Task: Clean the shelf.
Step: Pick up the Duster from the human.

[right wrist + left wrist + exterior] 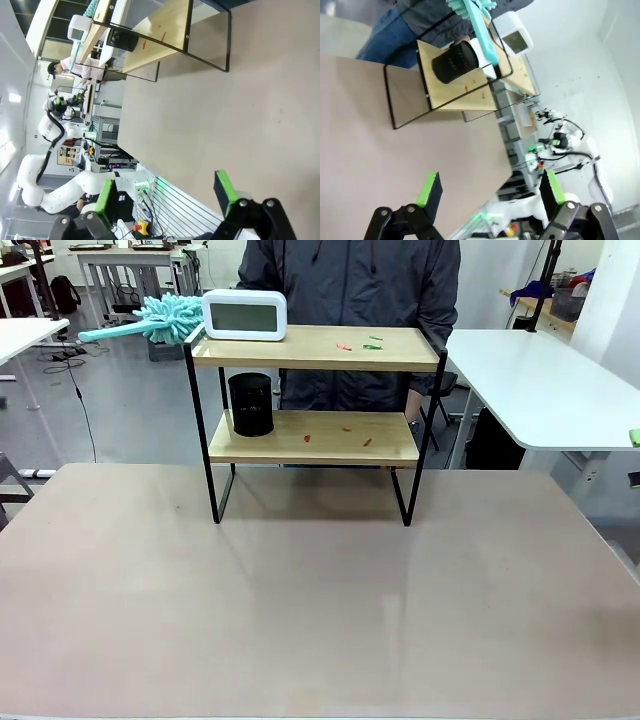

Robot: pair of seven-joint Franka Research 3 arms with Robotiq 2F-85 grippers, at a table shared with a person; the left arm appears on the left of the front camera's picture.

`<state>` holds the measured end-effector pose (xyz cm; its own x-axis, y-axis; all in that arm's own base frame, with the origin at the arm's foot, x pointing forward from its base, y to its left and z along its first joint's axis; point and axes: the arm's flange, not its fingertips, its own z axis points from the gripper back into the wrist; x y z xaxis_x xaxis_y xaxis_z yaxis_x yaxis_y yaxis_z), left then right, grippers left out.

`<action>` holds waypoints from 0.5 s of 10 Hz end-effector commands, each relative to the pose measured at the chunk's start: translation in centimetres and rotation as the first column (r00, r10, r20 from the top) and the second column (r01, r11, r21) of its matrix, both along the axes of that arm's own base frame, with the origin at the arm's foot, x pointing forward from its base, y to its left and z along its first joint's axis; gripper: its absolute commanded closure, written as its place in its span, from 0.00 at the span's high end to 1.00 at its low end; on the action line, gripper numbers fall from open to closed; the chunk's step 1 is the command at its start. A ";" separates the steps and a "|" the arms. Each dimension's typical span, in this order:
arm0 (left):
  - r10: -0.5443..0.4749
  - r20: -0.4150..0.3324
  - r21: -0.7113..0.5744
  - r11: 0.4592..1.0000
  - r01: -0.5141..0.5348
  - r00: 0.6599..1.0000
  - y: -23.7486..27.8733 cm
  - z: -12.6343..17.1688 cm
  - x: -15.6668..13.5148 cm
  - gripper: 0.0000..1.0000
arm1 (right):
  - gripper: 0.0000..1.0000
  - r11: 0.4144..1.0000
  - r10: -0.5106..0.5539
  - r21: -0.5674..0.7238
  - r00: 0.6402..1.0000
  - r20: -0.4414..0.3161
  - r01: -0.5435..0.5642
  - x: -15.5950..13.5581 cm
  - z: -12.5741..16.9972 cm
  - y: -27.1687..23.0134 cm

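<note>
Where the beige desk (pixel 300 600) meets its far edge in the front view, the two-tier shelf (pixel 300 350) of light wooden boards in a thin black metal frame stands at the middle. On its top board a white rectangular digital clock (pixel 245 314) sits at the left end. A fluffy teal duster (pixel 165 320) lies beside the clock, its handle jutting left past the frame. Small red and green scraps (pixel 372 342) lie right of centre. On the lower board a black mesh cup (pixel 250 404) stands at the left, with orange scraps (pixel 345 430) scattered to its right. A person in a dark grey jacket (pixel 350 285) stands just behind the shelf.

In the left wrist view the left tool (pixel 491 186) hangs over bare desk (pixel 395 165), jaws wide and holding nothing, well apart from the shelf (pixel 450 90), cup (pixel 454 62), duster (pixel 482 25) and clock (pixel 515 37).

In the right wrist view the right tool (pixel 165 192) is likewise spread wide and empty above the desk (pixel 225 115), with the shelf (pixel 160 30) and cup (pixel 122 39) far off.
</note>
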<state>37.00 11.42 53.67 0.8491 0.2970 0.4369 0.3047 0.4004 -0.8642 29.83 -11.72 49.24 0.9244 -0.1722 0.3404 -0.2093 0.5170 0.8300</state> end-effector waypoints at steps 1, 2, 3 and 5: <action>-0.007 -0.186 -0.120 0.993 -0.015 0.983 0.0 1.1 9.2 1.00 | 1.00 1.000 0.005 0.012 0.999 0.034 -0.006 0.3 0.0 0.1; 0.002 -0.292 -0.146 0.988 -0.047 0.957 -0.5 0.3 13.4 1.00 | 1.00 1.000 0.005 0.012 0.999 0.034 -0.006 0.3 0.0 0.1; -0.044 -0.375 -0.214 0.976 -0.040 0.926 -0.8 -0.6 16.6 1.00 | 1.00 1.000 0.005 0.012 0.999 0.034 -0.006 0.3 0.0 0.1; -0.139 -0.421 -0.386 0.922 -0.039 0.896 -1.9 -1.7 20.3 1.00 | 1.00 1.000 0.005 0.012 0.999 0.034 -0.006 0.3 0.0 0.1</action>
